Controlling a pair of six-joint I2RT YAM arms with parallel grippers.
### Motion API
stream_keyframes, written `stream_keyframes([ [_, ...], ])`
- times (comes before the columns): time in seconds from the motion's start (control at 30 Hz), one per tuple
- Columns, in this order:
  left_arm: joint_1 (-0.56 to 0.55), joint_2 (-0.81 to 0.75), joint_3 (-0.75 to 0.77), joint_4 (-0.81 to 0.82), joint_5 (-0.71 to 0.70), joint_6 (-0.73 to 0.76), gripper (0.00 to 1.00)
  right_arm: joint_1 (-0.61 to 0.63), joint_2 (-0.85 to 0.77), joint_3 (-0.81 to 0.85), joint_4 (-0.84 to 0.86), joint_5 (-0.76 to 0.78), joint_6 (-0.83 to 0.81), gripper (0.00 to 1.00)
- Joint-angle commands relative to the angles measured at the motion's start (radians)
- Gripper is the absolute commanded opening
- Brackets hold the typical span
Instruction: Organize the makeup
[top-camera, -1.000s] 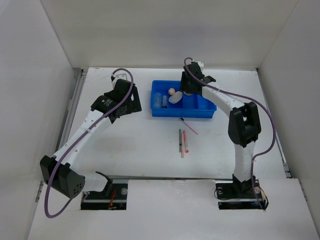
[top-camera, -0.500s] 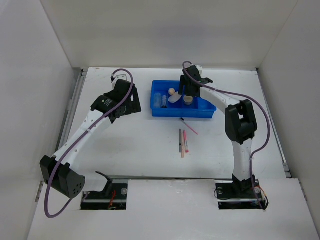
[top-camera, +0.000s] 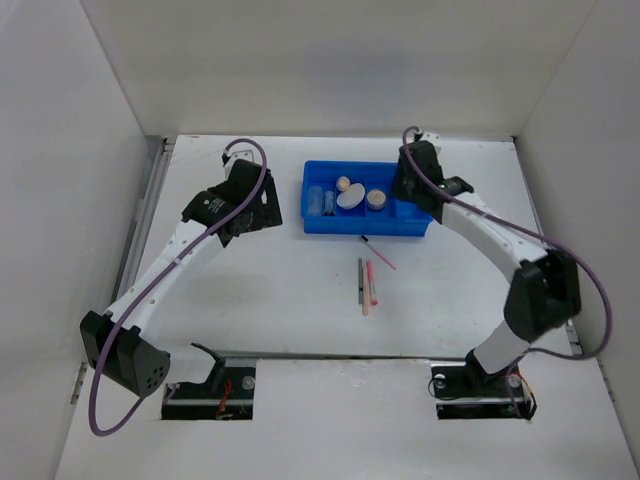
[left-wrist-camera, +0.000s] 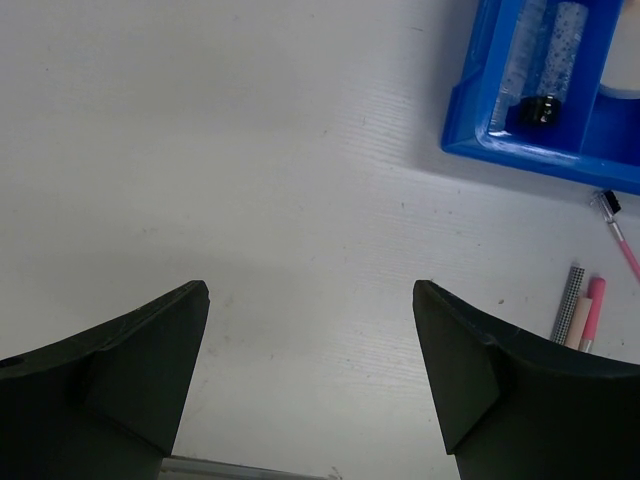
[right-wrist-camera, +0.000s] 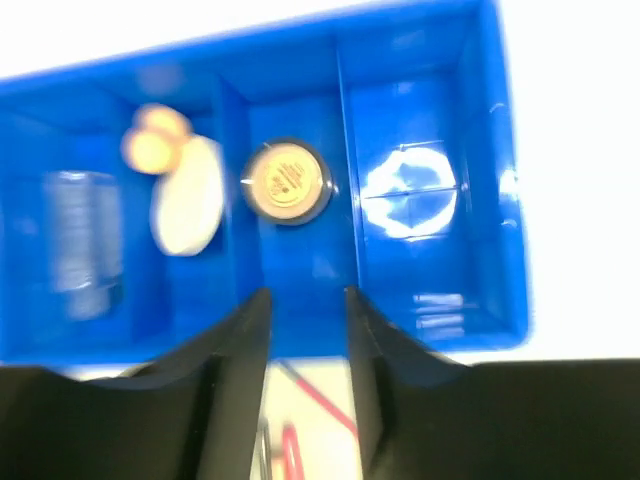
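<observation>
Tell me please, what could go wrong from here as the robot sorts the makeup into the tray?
1. The pencils lie flat and side by side on the table, so a gripper may pinch two together or roll one away.
2. The right gripper hangs mostly closed over the blue tray; moving toward the pencils, it might catch the near wall and shift the tray and the round compact.

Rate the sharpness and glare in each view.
Right wrist: blurred throughout, the blue tray and the compact soft-edged, with white glare on the floor of the tray's bare right-hand compartment. Left wrist: crisp, the left tool near-black. Top external: sharp, evenly lit, with faint shadows.
</observation>
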Motion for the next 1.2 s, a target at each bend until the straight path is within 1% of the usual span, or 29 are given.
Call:
stream_keyframes([
  [0.0, 0.004, -0.034, -0.013, 0.009, -0.003, 0.009, 0.80, -0.002, -0.160, -0.078, 0.095, -0.032, 0.006, 0.32],
  [0.07, 0.004, -0.034, -0.014, 0.009, -0.003, 0.009, 0.80, 0.037, -0.237, -0.171, 0.076, -0.046, 0.006, 0.26],
  [0.1, 0.004, -0.034, -0.014, 0.009, -0.003, 0.009, 0.79, 0.038, -0.258, -0.200, 0.076, -0.046, 0.017, 0.24],
  [0.13, 0.004, -0.034, -0.023, 0.018, -0.003, 0.009, 0.79, 0.071, -0.277, -0.254, 0.067, -0.055, 0.017, 0.24],
  [0.2, 0.004, -0.034, -0.023, 0.018, -0.003, 0.009, 0.79, 0.107, -0.312, -0.297, 0.052, -0.066, 0.046, 0.24],
  [0.23, 0.004, -0.034, -0.023, 0.018, 0.006, 0.009, 0.79, 0.148, -0.312, -0.317, 0.038, -0.066, 0.055, 0.28],
  [0.33, 0.004, -0.034, -0.032, 0.027, 0.006, 0.000, 0.79, 0.222, -0.322, -0.391, 0.038, -0.093, 0.097, 0.36],
  [0.37, 0.004, -0.034, -0.032, 0.027, 0.017, 0.000, 0.79, 0.236, -0.322, -0.424, 0.050, -0.104, 0.106, 0.40],
  [0.4, 0.004, -0.034, -0.032, 0.027, 0.017, 0.000, 0.79, 0.246, -0.296, -0.440, 0.059, -0.115, 0.115, 0.42],
  [0.6, 0.004, -0.043, -0.050, 0.027, 0.026, 0.000, 0.79, 0.280, -0.181, -0.498, 0.144, -0.184, 0.149, 0.44],
  [0.63, 0.004, -0.043, -0.050, 0.027, 0.026, 0.000, 0.79, 0.289, -0.135, -0.498, 0.156, -0.193, 0.149, 0.44],
  [0.8, 0.004, -0.043, -0.050, 0.027, 0.026, 0.000, 0.79, 0.312, -0.053, -0.507, 0.182, -0.193, 0.158, 0.44],
  [0.97, 0.004, -0.043, -0.060, 0.027, 0.017, 0.000, 0.79, 0.322, -0.030, -0.518, 0.191, -0.181, 0.169, 0.44],
  [1.17, 0.004, -0.043, -0.060, 0.027, 0.017, 0.000, 0.79, 0.322, -0.079, -0.529, 0.190, -0.153, 0.178, 0.44],
])
